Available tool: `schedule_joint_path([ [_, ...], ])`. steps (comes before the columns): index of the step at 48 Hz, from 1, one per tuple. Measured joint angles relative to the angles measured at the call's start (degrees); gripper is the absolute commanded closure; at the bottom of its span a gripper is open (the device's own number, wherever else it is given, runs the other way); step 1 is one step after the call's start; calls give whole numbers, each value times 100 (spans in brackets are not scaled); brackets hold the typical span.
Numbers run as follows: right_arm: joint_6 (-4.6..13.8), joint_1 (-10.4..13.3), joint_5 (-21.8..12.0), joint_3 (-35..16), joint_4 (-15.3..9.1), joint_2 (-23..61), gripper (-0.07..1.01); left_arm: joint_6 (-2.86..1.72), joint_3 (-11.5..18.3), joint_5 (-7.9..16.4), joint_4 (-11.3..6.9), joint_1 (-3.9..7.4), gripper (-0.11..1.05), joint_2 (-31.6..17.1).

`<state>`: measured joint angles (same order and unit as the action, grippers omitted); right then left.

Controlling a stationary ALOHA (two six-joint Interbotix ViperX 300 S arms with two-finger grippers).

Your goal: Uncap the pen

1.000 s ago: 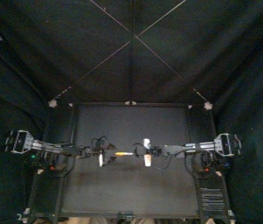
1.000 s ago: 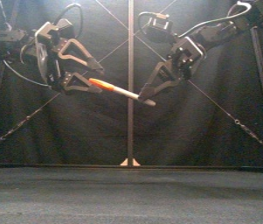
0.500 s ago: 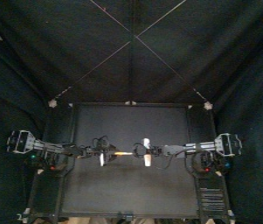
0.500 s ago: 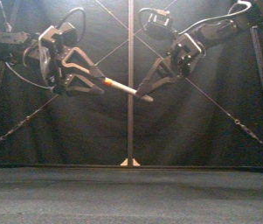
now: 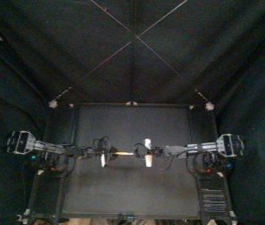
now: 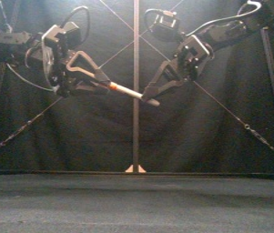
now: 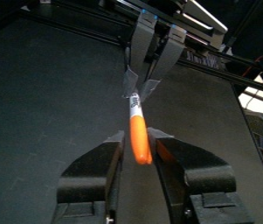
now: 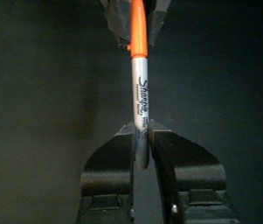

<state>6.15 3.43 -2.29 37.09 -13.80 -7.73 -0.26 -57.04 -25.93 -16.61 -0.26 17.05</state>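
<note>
At frame centre a pen [image 6: 129, 93] slopes down rightward, left tool [image 6: 97, 84] closing on its orange end, right tool [image 6: 155, 100] clamped on its pale end.

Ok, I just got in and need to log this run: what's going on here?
The right arm alone holds one marker pen in mid-air above the table. The left tool is closing on its orange cap, the right tool shut on the grey barrel. The cap looks to be on, so the pull-apart is not yet done.
</note>
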Motion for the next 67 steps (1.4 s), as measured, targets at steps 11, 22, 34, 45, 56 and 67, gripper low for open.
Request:
schedule_joint_path([
  [11, 0, -9, 0, 18, 0, 0, 48, 9, 9, 0, 0, 0, 42, 0],
  [22, 0, -9, 44, 123, 35, 0, 48, 0, 9, 0, 0, -9, 42, 18],
  [34, 0, 18, 70, 220, 88, -35, 48, 0, -79, -9, 0, -35, 42, 105],
  [45, 35, 18, 18, 360, 114, -97, 48, -9, -255, -9, -18, -53, 42, 299],
  [56, 9, 26, 18, 431, 114, -176, 48, -9, -413, -26, -62, -88, 42, 536],
  [67, 9, 18, 18, 562, 123, -360, 48, -18, -589, -26, -70, -141, 42, 773],
])
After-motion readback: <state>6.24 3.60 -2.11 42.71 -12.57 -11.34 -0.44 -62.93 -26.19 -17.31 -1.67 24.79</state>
